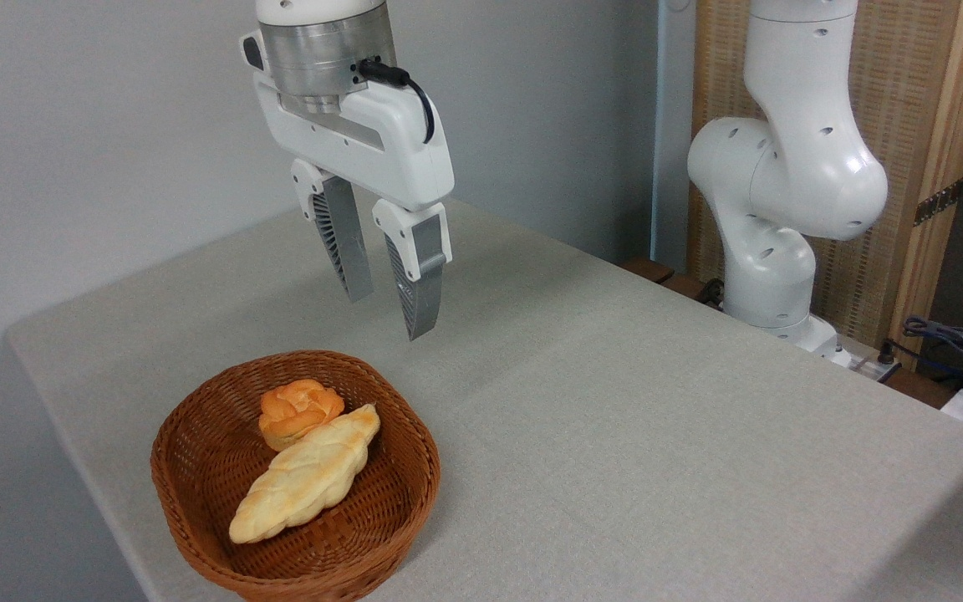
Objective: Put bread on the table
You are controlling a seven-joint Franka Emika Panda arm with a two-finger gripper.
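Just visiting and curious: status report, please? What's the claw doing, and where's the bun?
Gripper open, empty, hanging above the table behind the basket. Bun in basket, touching the loaf. Nothing blocking the way down.

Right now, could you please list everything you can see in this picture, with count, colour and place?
bun: one, golden-orange, in the basket at its far side, touching the loaf
braided loaf: one, pale yellow, lying slantwise across the middle of the basket
basket: one, brown wicker, on the table near its front left edge
table: one, light grey-beige, fills most of the view
wooden panel: one, tan, behind the arm at right
cables: several, dark, at the far right edge
arm: one, white, its base at the table's far right side
claw: one, white with grey fingers, open and empty, hanging above the table just behind the basket
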